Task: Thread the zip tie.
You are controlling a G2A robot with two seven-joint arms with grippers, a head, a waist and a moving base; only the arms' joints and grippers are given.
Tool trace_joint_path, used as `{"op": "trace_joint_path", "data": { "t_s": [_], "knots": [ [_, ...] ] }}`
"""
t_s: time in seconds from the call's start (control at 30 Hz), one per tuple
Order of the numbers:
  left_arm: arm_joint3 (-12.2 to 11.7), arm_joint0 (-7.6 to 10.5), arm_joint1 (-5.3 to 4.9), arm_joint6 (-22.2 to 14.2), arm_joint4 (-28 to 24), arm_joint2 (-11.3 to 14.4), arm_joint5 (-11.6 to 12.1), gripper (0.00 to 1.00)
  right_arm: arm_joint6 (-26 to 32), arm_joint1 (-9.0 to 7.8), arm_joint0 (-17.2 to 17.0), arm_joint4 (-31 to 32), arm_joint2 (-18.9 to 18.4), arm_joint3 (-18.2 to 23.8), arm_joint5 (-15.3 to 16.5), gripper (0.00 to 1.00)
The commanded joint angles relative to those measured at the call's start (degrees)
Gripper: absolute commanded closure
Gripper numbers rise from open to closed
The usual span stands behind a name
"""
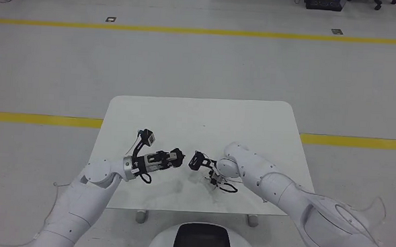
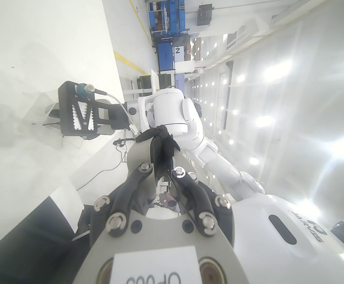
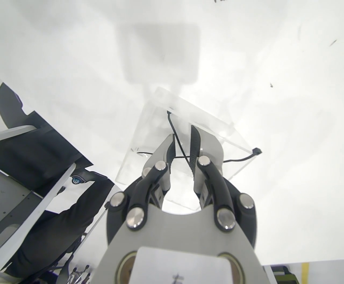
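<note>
At the lower centre of the top view, the left gripper (image 1: 178,156) is held level and the right gripper (image 1: 197,160) points down, just apart, above the white counter (image 1: 198,120). The right fingers (image 3: 194,142) are slightly open over a clear block (image 3: 209,121). The black zip tie (image 3: 257,150) is draped across that block, with one strand passing between them. The left fingers (image 2: 139,156) are drawn together, with black material between their tips.

black zip tie (image 3: 172,126), clear stand (image 3: 150,126), white table (image 1: 252,119)
</note>
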State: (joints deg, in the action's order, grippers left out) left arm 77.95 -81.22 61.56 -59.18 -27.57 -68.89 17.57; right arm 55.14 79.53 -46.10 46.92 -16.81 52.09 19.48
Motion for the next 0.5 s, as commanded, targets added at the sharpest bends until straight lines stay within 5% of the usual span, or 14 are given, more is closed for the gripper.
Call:
{"op": "trace_joint_path", "data": {
  "t_s": [0.0, 0.27, 0.47],
  "knots": [
    [0.0, 0.0, 0.0, 0.0, 0.0, 0.0, 0.0, 1.0, 0.06, 0.16, 0.13, 0.04, 0.15, -0.31, 0.0, 0.99],
    [0.0, 0.0, 0.0, 0.0, 0.0, 0.0, 0.0, 1.0, 0.02, 0.42, 0.35, 1.06, -0.28, -0.11, -0.32, 1.0],
    [0.0, 0.0, 0.0, 0.0, 0.0, 0.0, 0.0, 1.0, 0.44, -1.52, -0.67, 2.54, -2.88, 4.95, -1.56, 1.0]
  ]
}}
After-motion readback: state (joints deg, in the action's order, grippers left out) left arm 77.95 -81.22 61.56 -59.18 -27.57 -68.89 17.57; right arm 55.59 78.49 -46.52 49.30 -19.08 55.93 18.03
